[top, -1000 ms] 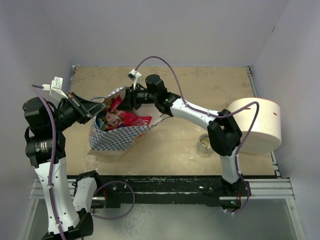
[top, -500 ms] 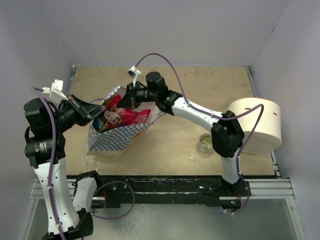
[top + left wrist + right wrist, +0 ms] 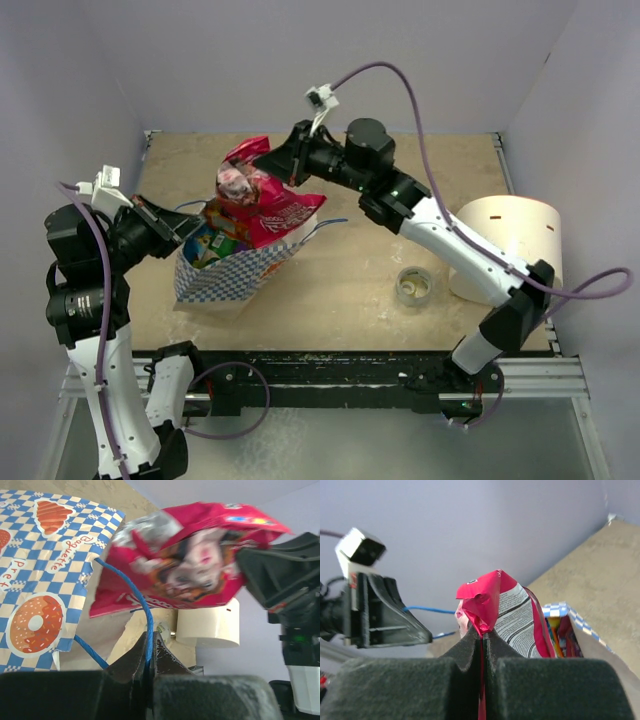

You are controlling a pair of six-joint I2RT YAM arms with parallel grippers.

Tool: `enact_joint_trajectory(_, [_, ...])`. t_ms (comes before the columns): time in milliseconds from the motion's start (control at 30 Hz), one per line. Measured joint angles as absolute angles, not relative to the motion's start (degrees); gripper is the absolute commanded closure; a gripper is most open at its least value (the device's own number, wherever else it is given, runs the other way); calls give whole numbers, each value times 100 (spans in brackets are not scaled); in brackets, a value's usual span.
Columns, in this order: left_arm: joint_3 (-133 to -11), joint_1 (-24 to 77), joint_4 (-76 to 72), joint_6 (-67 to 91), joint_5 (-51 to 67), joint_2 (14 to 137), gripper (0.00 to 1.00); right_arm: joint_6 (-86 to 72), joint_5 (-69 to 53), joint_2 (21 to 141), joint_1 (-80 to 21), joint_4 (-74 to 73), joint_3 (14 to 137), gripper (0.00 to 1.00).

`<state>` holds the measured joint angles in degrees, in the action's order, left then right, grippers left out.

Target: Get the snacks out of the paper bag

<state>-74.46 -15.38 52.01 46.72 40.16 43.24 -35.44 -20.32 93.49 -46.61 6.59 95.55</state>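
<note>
The paper bag [image 3: 228, 272], blue-and-white checkered, stands at the table's left with its mouth open. My left gripper [image 3: 190, 228] is shut on its thin blue cord handle [image 3: 135, 590], at the bag's left rim. My right gripper [image 3: 270, 165] is shut on the top edge of the red-pink chip bag [image 3: 265, 200] and holds it in the air above the bag's mouth. The chip bag also shows in the left wrist view [image 3: 200, 555] and the right wrist view [image 3: 507, 607]. Smaller colourful packets [image 3: 212, 245] lie inside the paper bag [image 3: 560, 611].
A big white cylinder roll [image 3: 510, 250] lies at the right edge of the table. A small clear tape roll [image 3: 413, 287] sits just left of it. Walls close the table on the left, back and right.
My right gripper has risen and drawn back to the right, pulling the red-pink chip bag up out of the paper bag. My left gripper has kept its hold on the handle.
</note>
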Motion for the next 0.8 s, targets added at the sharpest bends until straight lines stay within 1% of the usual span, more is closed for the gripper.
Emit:
enact_joint_trajectory(167, [-7559, -1535, 5306, 4534, 3922, 4344, 100, -3524, -1188, 8744, -4661, 707, 9555, 100])
enact_joint_trajectory(267, [-7662, -1535, 5419, 4416, 3852, 4397, 100, -3240, -602, 8501, -4668, 716, 9616, 100])
enact_joint_trajectory(367, [-7714, -1535, 5463, 4351, 3815, 4434, 100, -2707, 139, 8388, -4689, 687, 9806, 100])
enact_joint_trajectory(567, [-7738, -1535, 5511, 4239, 3769, 4469, 100, -1048, 2147, 8232, -4648, 666, 9931, 100])
enact_joint_trajectory(700, [-7745, -1535, 5527, 4224, 3750, 4499, 100, -425, 2902, 8322, -4375, 556, 9810, 100])
enact_joint_trajectory(800, [-7795, -1535, 5583, 4171, 3708, 4536, 100, -620, 2842, 8423, -3695, 390, 9463, 100])
